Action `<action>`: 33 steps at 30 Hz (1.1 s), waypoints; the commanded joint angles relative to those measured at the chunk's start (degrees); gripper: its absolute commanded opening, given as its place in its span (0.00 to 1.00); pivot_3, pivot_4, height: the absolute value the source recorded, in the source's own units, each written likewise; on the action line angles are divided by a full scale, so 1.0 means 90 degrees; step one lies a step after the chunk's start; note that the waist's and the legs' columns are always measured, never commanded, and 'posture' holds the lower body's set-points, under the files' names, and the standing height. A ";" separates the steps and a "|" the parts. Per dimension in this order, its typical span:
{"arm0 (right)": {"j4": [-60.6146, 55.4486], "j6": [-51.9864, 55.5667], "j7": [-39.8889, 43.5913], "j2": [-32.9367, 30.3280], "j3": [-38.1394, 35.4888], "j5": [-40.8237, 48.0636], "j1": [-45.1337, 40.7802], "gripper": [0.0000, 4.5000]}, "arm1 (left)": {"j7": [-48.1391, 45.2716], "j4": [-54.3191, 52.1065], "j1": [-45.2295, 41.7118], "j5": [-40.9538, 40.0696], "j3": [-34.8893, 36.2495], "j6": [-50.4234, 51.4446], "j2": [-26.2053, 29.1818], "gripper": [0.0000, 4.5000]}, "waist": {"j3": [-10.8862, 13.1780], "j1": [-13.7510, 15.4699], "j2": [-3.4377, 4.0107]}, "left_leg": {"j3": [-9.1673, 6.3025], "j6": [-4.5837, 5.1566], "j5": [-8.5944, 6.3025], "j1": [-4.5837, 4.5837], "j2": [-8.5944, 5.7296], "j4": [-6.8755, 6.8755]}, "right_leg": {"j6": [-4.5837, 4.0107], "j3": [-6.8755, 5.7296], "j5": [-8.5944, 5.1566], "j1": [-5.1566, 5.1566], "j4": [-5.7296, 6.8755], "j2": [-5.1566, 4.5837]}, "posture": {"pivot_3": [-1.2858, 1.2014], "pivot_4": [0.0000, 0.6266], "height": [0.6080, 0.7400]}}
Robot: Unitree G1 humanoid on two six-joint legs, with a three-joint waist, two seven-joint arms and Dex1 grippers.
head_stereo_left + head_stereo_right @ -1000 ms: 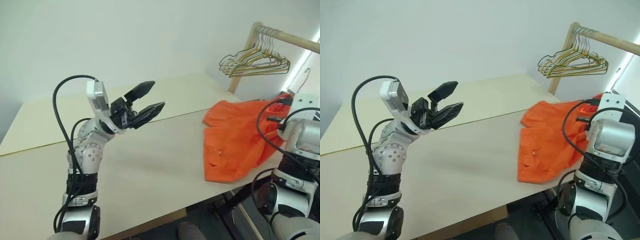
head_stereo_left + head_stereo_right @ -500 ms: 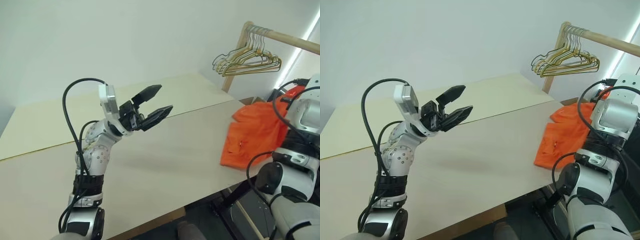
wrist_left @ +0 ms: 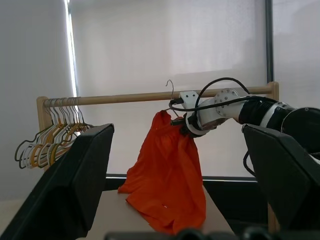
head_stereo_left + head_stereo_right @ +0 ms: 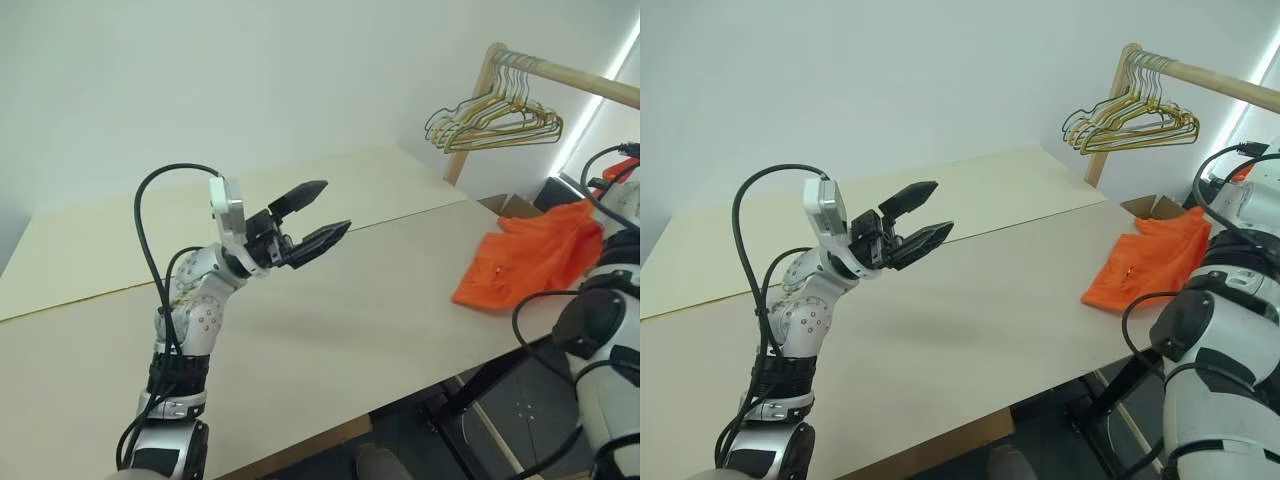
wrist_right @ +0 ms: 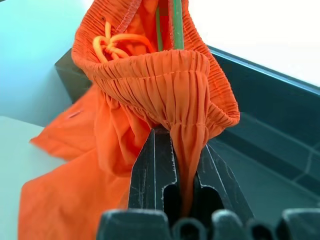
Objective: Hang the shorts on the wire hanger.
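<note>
Right gripper [image 5: 182, 150] is clamped tight on the gathered waistband of the shorts [image 3: 167, 187], fabric pinched between both fingers. The shorts hang from that grip up near the wooden rail [image 3: 125, 97] with a thin wire hanger [image 3: 171, 90] running into the waistband, its hook not on the rail; their lower end trails onto the far right corner of the table [image 4: 330, 340]. Small white tag visible near the hem. A green rod or wire runs up behind the waistband in the right wrist view; it's the hanger.

Left gripper [image 4: 312, 212] is raised over the middle of the table, pointing toward the rail, fingers spread wide with nothing between them.

A bunch of hangers [image 4: 495, 118] sits at the wall end of the rail, well apart from the shorts.
</note>
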 commanded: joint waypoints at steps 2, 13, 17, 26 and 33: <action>0.0480 -0.0503 -0.0134 -0.0248 -0.0074 0.0384 -0.0408 0.00 | 0.0102 -0.0335 0.0063 0.0074 -0.0007 -0.0154 0.0032 0.99 | 0.0009 0.0084 -0.0005 | 0.0012 0.0006 -0.0004 0.0054 -0.0002 -0.0036 | 0.0006 -0.0005 -0.0004 0.0048 -0.0019 0.0001 | 0.46 0.00 1.00; 0.1219 -0.0985 -0.0345 -0.0531 -0.0056 0.0872 -0.0498 0.00 | 0.0196 -0.0446 0.0164 0.0082 -0.0009 -0.0160 0.0107 0.99 | 0.0022 0.0325 -0.0004 | 0.0024 0.0021 -0.0013 0.0150 -0.0004 -0.0054 | 0.0029 -0.0004 0.0004 0.0130 -0.0072 0.0005 | 0.46 0.00 1.00; 0.1392 -0.1121 -0.0363 -0.0678 -0.0050 0.1016 -0.0507 0.00 | 0.0190 -0.0451 0.0158 0.0079 -0.0027 -0.0167 0.0105 0.99 | 0.0024 0.0360 -0.0005 | 0.0027 0.0028 -0.0018 0.0148 -0.0005 -0.0054 | 0.0034 -0.0001 0.0008 0.0130 -0.0084 0.0001 | 0.47 0.00 1.00; 0.1607 -0.1180 -0.0406 -0.0865 0.0113 0.1152 -0.0550 0.00 | -0.0133 -0.0618 0.0280 -0.0162 -0.0066 -0.0104 0.0133 0.99 | 0.0048 0.0457 -0.0009 | 0.0035 0.0032 -0.0021 0.0146 -0.0005 -0.0054 | 0.0036 0.0005 0.0009 0.0130 -0.0089 0.0001 | 0.47 0.00 1.00; 0.1670 -0.1151 -0.0349 -0.0763 0.0311 0.1137 -0.0515 0.00 | -0.0166 -0.0598 0.0285 -0.0163 -0.0100 -0.0098 0.0124 0.99 | 0.0059 0.0459 -0.0016 | 0.0040 0.0034 -0.0022 0.0146 -0.0005 -0.0054 | 0.0039 0.0009 0.0011 0.0130 -0.0091 0.0001 | 0.47 0.00 1.00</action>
